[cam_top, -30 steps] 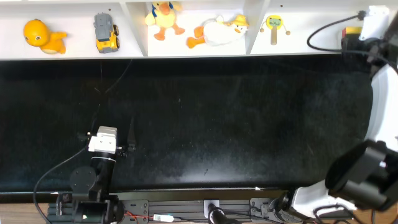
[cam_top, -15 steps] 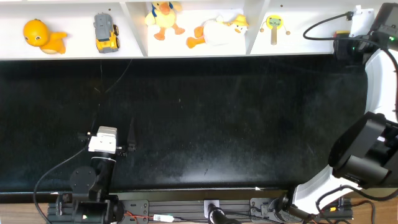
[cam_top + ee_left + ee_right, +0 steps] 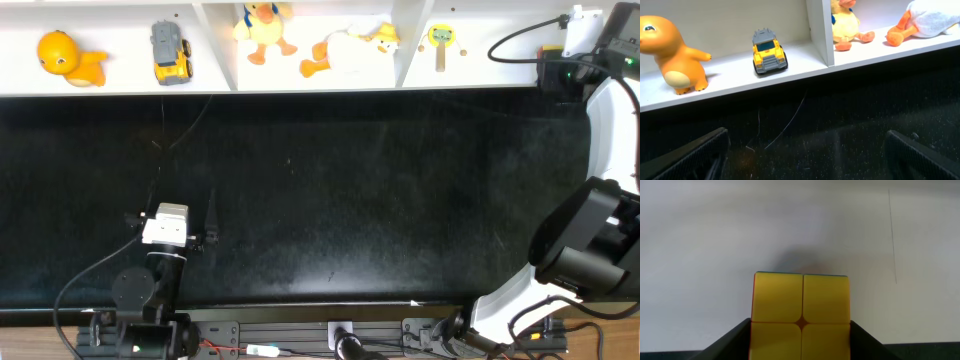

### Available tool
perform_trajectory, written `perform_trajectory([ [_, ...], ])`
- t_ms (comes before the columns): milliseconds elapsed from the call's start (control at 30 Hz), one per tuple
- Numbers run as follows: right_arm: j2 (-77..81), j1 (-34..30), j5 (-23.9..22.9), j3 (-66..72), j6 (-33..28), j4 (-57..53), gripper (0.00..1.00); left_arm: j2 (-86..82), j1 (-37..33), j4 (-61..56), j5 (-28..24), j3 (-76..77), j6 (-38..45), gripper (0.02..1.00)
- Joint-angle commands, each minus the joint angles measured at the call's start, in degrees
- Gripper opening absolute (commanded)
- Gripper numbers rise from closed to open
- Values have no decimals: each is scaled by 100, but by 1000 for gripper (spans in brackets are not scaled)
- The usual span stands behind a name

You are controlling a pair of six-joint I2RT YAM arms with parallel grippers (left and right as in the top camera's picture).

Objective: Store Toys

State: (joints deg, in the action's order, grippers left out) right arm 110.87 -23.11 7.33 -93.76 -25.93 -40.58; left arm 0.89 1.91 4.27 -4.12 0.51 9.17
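My right gripper point(image 3: 800, 341) is shut on a yellow-faced puzzle cube point(image 3: 800, 311), held close to a white surface. In the top view the right gripper point(image 3: 557, 62) sits at the far right end of the white shelf point(image 3: 420, 84), with a bit of the cube point(image 3: 552, 48) showing. On the shelf stand an orange dinosaur toy point(image 3: 70, 58), a yellow truck point(image 3: 169, 52), a yellow duck plush point(image 3: 264, 28), a white duck plush point(image 3: 350, 50) and a green rattle point(image 3: 440, 42). My left gripper point(image 3: 805, 160) is open and empty over the black mat, facing the shelf.
White dividers point(image 3: 819, 30) split the shelf into compartments. The black mat point(image 3: 350, 190) covers the table between the arms and the shelf. A black cable point(image 3: 515, 45) loops beside the right wrist. The left arm point(image 3: 165, 226) is raised near the front edge.
The right arm swung its wrist slightly left and down toward the shelf's right end in the first half second, then held still. The left arm has not moved.
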Motion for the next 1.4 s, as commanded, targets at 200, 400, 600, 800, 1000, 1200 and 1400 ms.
perform_trajectory([
  [200, -20, 24, 184, -192, 70, 155, 855, -72, 52, 17, -76, -7, -66, 998],
  [400, -302, 24, 184, -160, 72, -101, 998, -72, 52, 17, -76, -7, -66, 996],
  [600, -1169, -42, 157, 772, 199, 131, 996, -72, 52, 15, -76, -7, -68, 996],
  [800, -2693, -173, 151, 2599, 201, 540, 998, -72, 52, 15, -79, -7, -66, 996],
  [1000, -4400, -20, 26, 4400, 1023, 905, 996, -72, 52, 17, -79, -7, -66, 996],
  [1200, -5904, 1207, -538, 5989, 1611, 1709, 993, -72, 52, 15, -79, -7, -66, 996],
  [1400, -7427, 2319, -1021, 7324, 2771, 2732, 996, -72, 52, 15, -76, -7, -66, 996],
])
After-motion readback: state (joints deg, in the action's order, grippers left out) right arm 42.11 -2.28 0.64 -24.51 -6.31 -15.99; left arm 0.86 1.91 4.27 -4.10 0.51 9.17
